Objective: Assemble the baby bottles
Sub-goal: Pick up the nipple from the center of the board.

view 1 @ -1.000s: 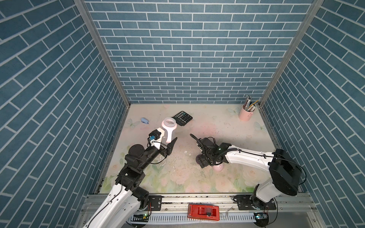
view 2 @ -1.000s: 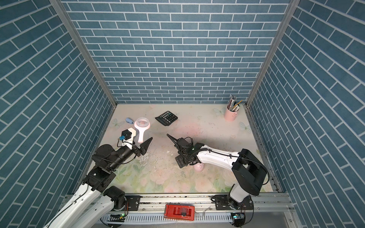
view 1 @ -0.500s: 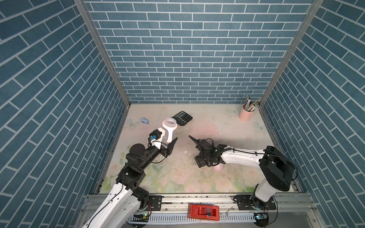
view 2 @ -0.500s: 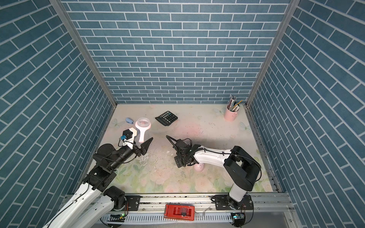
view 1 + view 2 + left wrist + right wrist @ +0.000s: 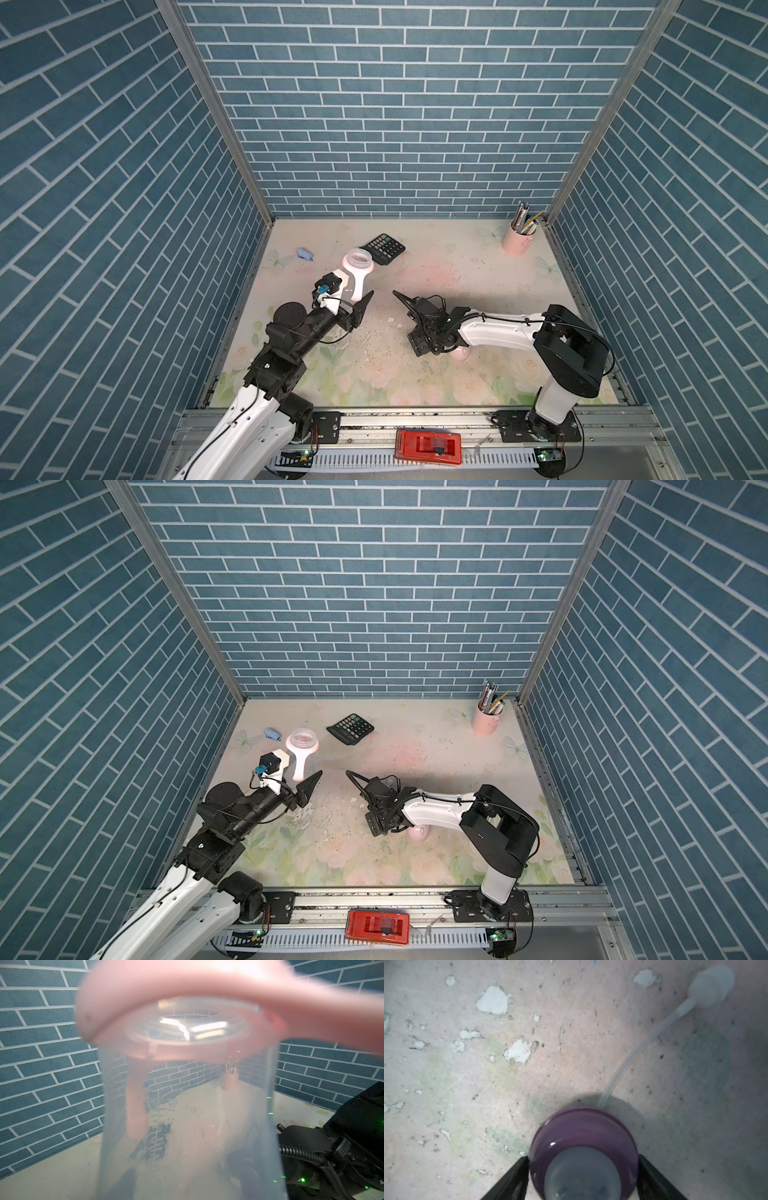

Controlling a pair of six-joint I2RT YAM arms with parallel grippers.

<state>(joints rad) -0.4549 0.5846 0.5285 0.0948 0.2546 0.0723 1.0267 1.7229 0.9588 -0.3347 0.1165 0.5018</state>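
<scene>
My left gripper (image 5: 354, 297) is shut on the lower part of the translucent bottle body (image 5: 358, 274), held upright above the mat at the left. The pink looped-handle ring (image 5: 187, 991) sits round the bottle's open neck, and the bottle body (image 5: 187, 1118) fills the left wrist view and hides the fingers. My right gripper (image 5: 583, 1158) points down at the mat's middle, fingers against both sides of the purple collar (image 5: 583, 1126) with its clear nipple. The straw (image 5: 639, 1047) trails across the mat. The pink eared dome cap (image 5: 461, 353) lies under the right arm.
A black calculator (image 5: 382, 248) lies just behind the bottle. A small blue object (image 5: 304, 254) rests at the back left. The tall pink pen cup (image 5: 518, 239) stands in the back right corner. White flakes (image 5: 365, 337) dot the worn mat between the arms.
The right gripper's fingers have closed in a little round the purple collar, and the right arm has shifted slightly left. The left arm and bottle have not moved.
</scene>
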